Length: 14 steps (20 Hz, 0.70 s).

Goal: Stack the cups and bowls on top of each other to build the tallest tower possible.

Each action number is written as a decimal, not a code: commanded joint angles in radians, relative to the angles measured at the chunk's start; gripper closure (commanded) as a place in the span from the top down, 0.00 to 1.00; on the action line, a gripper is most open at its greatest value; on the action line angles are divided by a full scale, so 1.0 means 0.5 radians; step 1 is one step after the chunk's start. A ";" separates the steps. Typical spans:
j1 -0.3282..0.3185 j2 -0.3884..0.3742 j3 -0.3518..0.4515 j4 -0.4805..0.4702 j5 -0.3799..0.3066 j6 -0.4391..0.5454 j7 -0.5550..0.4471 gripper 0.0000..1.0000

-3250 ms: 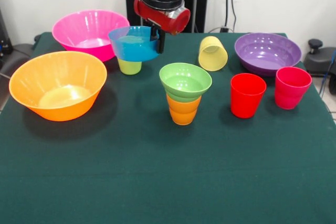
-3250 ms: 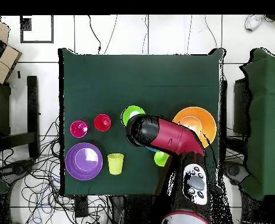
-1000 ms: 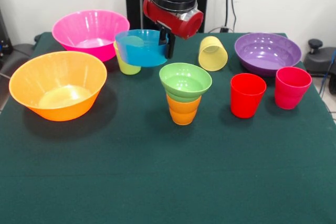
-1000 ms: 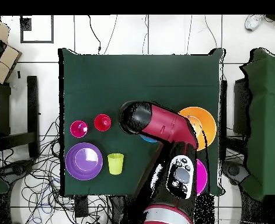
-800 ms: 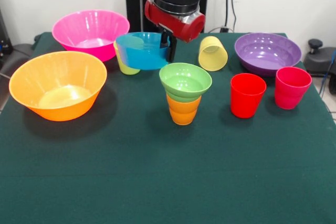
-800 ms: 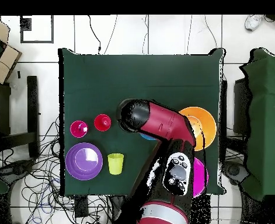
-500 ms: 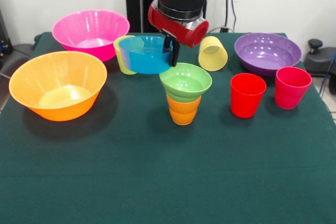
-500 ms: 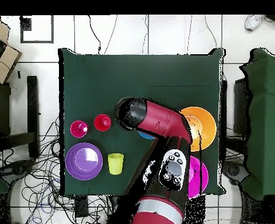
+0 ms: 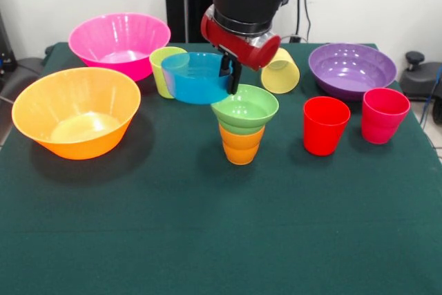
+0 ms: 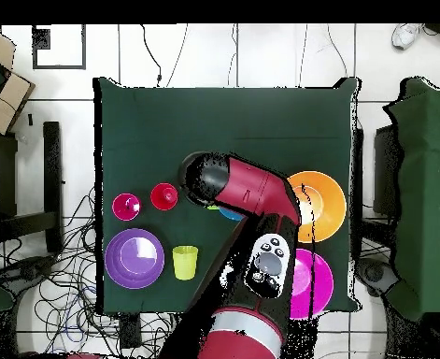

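Note:
My gripper (image 9: pixel 230 76) is shut on the right rim of the small blue bowl (image 9: pixel 195 78) and holds it in the air. The bowl hangs just left of the small light green bowl (image 9: pixel 246 108), level with its rim. The green bowl sits on the orange ribbed cup (image 9: pixel 242 145) at the table's middle. The lime green cup (image 9: pixel 161 68) stands behind the blue bowl. In the overhead view the arm (image 10: pixel 237 192) hides the stack, and only a sliver of the blue bowl (image 10: pixel 230 214) shows.
The pale yellow cup (image 9: pixel 282 70) lies tilted behind the stack. The purple bowl (image 9: pixel 352 67), red cup (image 9: pixel 325 126) and pink-red cup (image 9: pixel 384 115) are at the right. The pink bowl (image 9: pixel 117 43) and large orange bowl (image 9: pixel 76 110) are at the left.
My gripper has carried the blue bowl from over the lime green cup to the right and toward the front, up to the green bowl's left rim. Nothing else has moved.

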 commanded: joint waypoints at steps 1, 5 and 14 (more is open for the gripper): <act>0.043 0.052 0.087 -0.086 0.055 0.178 0.398 0.00; 0.058 0.059 0.082 -0.084 0.072 0.172 0.417 0.00; 0.083 0.066 0.060 -0.087 0.071 0.179 0.437 0.00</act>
